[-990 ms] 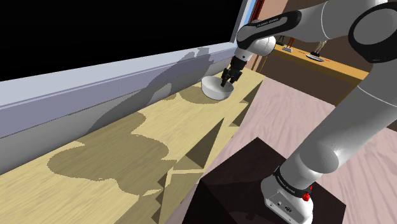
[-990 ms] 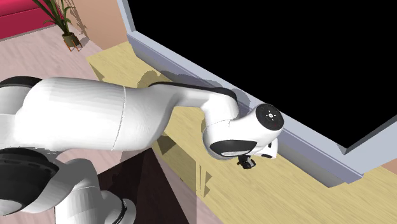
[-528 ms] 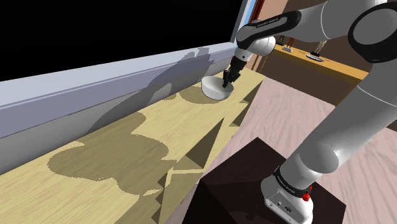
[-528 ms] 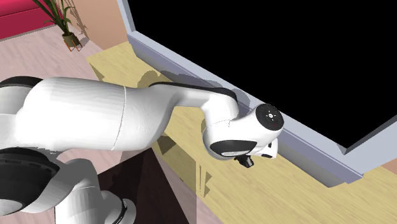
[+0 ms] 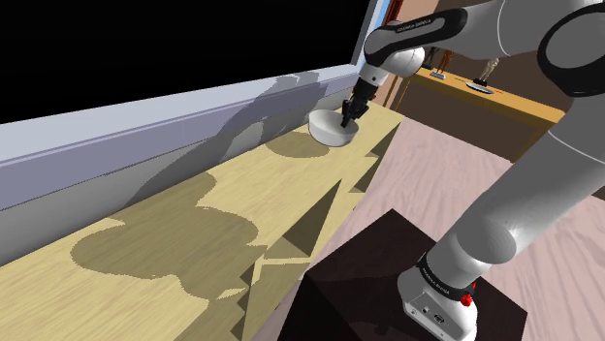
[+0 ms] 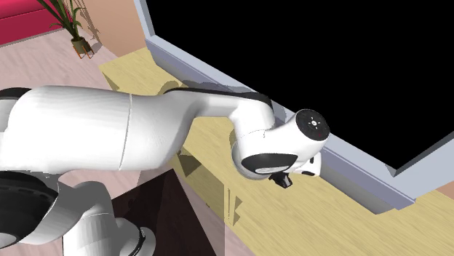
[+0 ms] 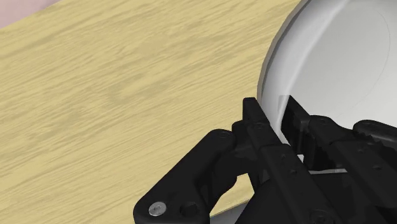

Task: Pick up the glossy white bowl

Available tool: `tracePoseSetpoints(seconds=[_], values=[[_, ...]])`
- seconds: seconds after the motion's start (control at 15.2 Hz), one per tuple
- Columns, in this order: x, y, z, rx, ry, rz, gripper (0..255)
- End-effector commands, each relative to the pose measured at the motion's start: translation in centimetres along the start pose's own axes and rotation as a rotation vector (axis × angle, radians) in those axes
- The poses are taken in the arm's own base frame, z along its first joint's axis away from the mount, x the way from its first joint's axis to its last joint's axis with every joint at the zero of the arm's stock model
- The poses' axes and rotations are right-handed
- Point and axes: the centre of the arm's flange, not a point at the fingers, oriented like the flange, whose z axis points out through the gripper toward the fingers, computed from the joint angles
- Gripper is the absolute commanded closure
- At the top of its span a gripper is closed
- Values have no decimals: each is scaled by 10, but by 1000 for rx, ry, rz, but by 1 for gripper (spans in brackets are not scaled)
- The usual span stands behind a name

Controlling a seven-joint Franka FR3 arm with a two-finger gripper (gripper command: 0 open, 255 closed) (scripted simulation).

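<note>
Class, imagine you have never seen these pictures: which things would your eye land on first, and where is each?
The big white arm crowds the second exterior view's left, with a black area beyond the grey wall. At the far end of the pale wooden table, the black fingers clasp the rim of a white bowl.

Pale wood-grain counter (image 5: 145, 291), white bowl (image 5: 328, 131) near its end (contact unclear)

No text, label, brand or number can be read. In the shoulder view a thin line of pale marks runs along the dark band (image 5: 419, 25) of the arm's wrist joint, too small to make out as characters.
</note>
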Motion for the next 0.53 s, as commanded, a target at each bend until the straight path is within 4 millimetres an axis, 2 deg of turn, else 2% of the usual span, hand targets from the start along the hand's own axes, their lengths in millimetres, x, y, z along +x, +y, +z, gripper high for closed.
tracePoseSetpoints(seconds=[0.0,0.46], values=[[0,-1,-11,0,0,0,255],[2,-8,-47,0,0,0,255]])
